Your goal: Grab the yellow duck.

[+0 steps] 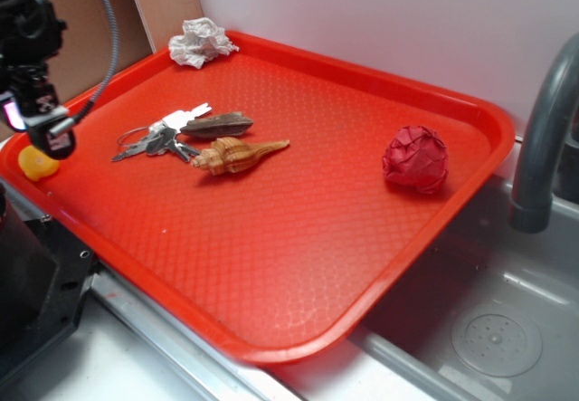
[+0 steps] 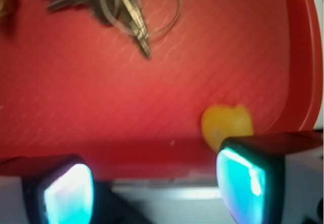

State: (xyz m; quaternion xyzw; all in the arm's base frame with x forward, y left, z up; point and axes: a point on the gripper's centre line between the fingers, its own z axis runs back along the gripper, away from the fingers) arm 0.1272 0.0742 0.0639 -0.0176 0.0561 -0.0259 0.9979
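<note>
One red tray point(image 1: 298, 265), textured floor, raised rim, set beside a grey sink point(image 1: 488, 329) with one dark faucet point(image 1: 543, 138) at its edge.

Count on the tray: one yellow duck point(image 1: 38, 162), one bunch of keys point(image 1: 158, 138) on a wire ring, one brown pod-like piece point(image 1: 217, 126), one tan spiral seashell point(image 1: 237, 155), one red crumpled paper ball point(image 1: 415, 158), one white crumpled paper wad point(image 1: 201, 42).

The yellow duck sits at the tray's near-left corner, close against the rim, alone; the keys are the nearest other thing and lie apart from it toward the middle. Seashell and brown piece lie just past the keys, the shell touching or almost touching the key tips. The red ball is well apart on the far right side; the white wad is at the far corner, on the rim.

My fingers point(image 2: 152, 188) are spread apart, nothing between them. From the wrist view the two pads point(image 2: 243, 181) glow teal at the bottom edge, and the duck shows just above the right-hand one, partly hidden behind it, off to that side of the gap and not centred. From the exterior view I hang above the tray's left rim, over or just beside the duck; whether I touch it I cannot tell. Wrist view is blurred.

Bare tray floor between the duck and the keys.
</note>
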